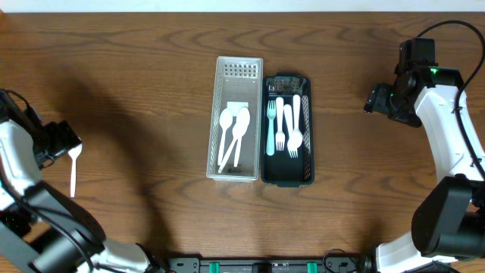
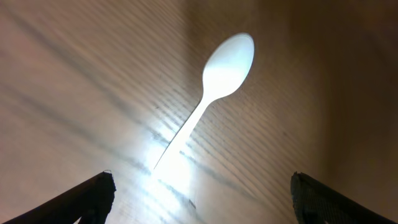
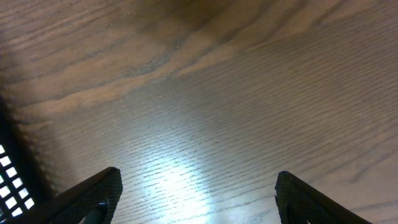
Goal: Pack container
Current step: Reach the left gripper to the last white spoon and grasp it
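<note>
Left gripper [image 2: 202,190] is spread wide open, nothing held; fingers [image 2: 93,196] are seen at both lower corners of the wrist view. A loose white spoon [image 2: 214,87] lies flat on the bench [image 1: 151,61] ahead of the fingers, bowl pointed away, handle end toward the gripper. No contact is seen. In the overhead view it is located close to the bench's left edge, just beside the left gripper and well apart from the containers.

Right gripper [image 3: 198,186] is also open and empty, held over bare wood near the bench's right edge.

At mid-bench a clear container [image 1: 237,177] is loaded with three white spoons [image 1: 233,136]. A black container [image 1: 286,181] is set directly beside it on the right-edge side, with forks [image 1: 286,125] inside, one pale green and the rest white.
</note>
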You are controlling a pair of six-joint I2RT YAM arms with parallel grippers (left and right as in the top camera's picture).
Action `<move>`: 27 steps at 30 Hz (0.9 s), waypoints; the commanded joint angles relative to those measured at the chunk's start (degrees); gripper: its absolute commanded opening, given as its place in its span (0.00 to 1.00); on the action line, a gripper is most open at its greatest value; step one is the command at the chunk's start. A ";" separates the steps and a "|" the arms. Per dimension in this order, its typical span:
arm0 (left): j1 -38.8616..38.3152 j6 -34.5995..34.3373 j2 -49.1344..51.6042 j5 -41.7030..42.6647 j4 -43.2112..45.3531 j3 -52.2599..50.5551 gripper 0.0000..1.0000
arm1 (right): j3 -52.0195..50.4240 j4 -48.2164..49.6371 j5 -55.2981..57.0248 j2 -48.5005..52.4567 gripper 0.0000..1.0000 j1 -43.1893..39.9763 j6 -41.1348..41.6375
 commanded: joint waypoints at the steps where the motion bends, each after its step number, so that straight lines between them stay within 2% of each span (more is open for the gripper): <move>1: 0.17 5.73 4.11 3.15 1.05 -0.44 0.92 | -0.26 -0.02 0.72 0.50 0.82 -0.31 -0.63; 11: 0.20 10.05 13.44 3.10 4.48 -0.44 0.93 | -0.26 -0.07 0.72 0.50 0.82 -0.31 -0.42; 23: 0.17 9.81 17.73 3.13 5.09 -0.44 0.92 | -0.26 -0.07 0.70 0.50 0.83 -0.31 -0.42; 24: 0.17 9.77 17.73 3.15 5.07 -0.44 0.91 | -0.26 -0.07 0.70 0.50 0.83 -0.31 -0.42; 27: 0.17 9.77 17.73 3.15 4.83 -0.44 0.77 | -0.26 -0.07 0.70 0.50 0.83 -0.31 -0.42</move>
